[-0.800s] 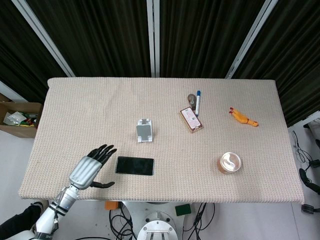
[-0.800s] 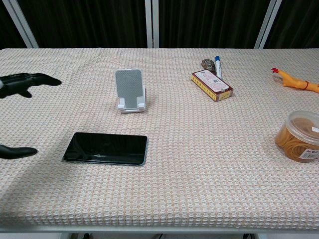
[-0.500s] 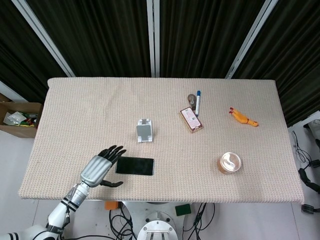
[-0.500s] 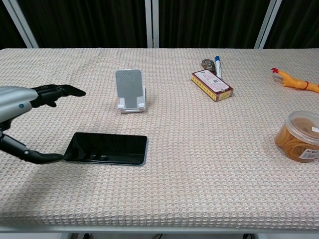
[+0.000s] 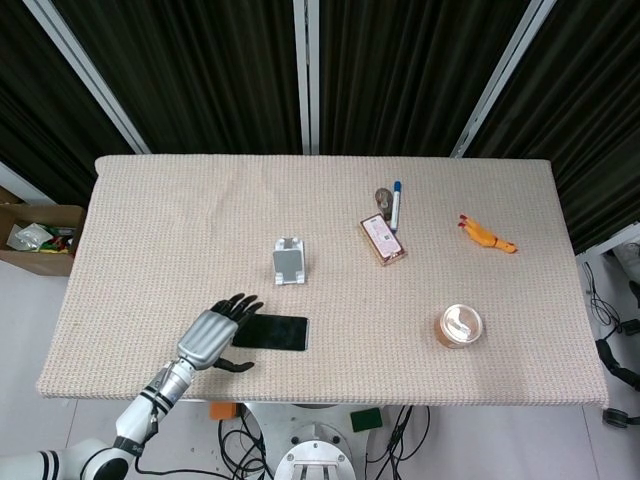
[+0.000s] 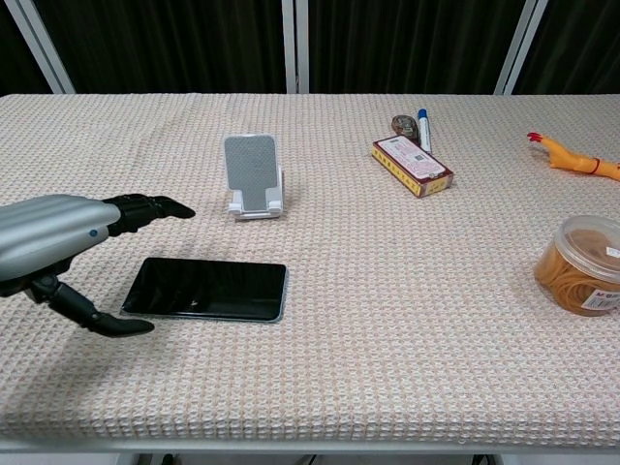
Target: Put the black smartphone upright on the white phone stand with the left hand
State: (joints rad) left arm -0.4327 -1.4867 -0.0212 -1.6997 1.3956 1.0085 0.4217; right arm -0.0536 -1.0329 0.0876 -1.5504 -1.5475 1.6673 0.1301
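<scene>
The black smartphone [image 5: 271, 332] [image 6: 206, 289] lies flat on the table near the front edge, long side left to right. Behind it the white phone stand [image 5: 289, 259] [image 6: 254, 175] stands upright with nothing on it. My left hand [image 5: 213, 338] [image 6: 60, 244] hovers at the phone's left end, open, with the fingers stretched over the far corner and the thumb reaching down past the near corner. I cannot tell whether it touches the phone. The right hand shows only in part, at the right edge of the head view.
A red-and-white box [image 5: 383, 239] [image 6: 412, 166], a blue marker [image 5: 396, 205] and a small round item lie at the back right. An orange rubber chicken [image 5: 488, 236] lies far right. A tub of rubber bands [image 5: 459, 326] [image 6: 585, 263] stands at the front right.
My left hand has moved right along the front of the table, from just left of the phone to its left end. The phone and stand have not moved.
</scene>
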